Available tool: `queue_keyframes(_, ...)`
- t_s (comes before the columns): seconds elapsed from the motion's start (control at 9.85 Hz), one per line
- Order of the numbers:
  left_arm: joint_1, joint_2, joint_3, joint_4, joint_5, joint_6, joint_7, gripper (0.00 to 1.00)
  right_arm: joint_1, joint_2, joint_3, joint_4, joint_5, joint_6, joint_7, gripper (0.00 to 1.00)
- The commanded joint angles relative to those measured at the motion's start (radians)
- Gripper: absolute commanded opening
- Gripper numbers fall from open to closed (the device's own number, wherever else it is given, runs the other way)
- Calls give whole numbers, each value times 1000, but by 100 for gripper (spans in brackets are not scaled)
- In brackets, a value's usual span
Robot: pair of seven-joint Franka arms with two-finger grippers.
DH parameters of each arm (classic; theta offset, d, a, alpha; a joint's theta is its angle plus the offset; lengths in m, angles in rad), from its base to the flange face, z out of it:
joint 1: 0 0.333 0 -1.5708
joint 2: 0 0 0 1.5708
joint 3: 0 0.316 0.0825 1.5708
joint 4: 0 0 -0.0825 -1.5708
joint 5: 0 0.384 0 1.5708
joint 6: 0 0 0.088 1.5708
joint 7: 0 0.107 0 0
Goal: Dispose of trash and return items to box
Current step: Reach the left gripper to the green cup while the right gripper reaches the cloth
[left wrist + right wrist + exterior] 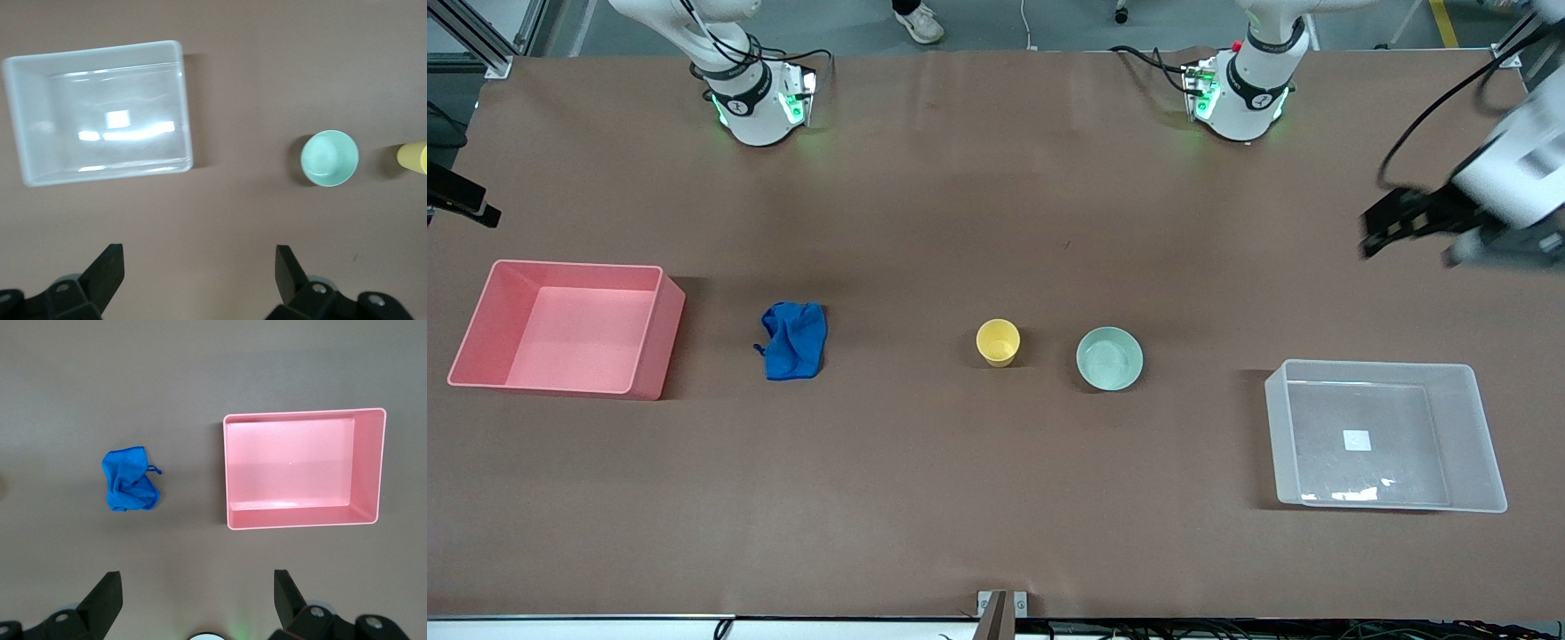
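Observation:
The blue rag (794,340) (130,480) lies crumpled on the brown table beside the pink bin. The yellow cup (998,342) (413,158) and the mint-green bowl (1110,358) (329,158) stand upright side by side mid-table, both with nothing inside. The clear box (1463,427) (27,133) sits toward the left arm's end, holding only its white label. My left gripper (1392,222) (200,250) hangs open high over bare table near the box. My right gripper (198,577) is open high over bare table, with the rag and pink bin below it.
The opaque pink bin (654,347) (367,467) sits at the right arm's end of the table and holds nothing. Both arm bases (756,98) (1240,89) stand along the table's edge farthest from the front camera. A black cable trails from the left arm.

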Motion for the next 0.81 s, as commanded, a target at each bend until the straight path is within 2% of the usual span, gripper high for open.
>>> queue_keyframes(0.0,-84,88,-22,-125,16,191,-156,100,48,-5,13,-45,9,51,96,100)
queue_keyframes(0.2,-180,154,-22,-268,19,412,-401,100,65,0,100,-181,-1,191,257,100)
queue_keyframes(0.3,-221,189,-21,-323,19,534,-490,100,66,9,135,-292,-1,308,294,100)
queue_keyframes(0.51,-235,286,-21,-370,64,690,-549,100,69,39,194,-524,-3,574,345,100)
queue_keyframes(0.71,-254,421,-21,-385,135,836,-653,95,91,116,225,-714,-4,866,371,100)
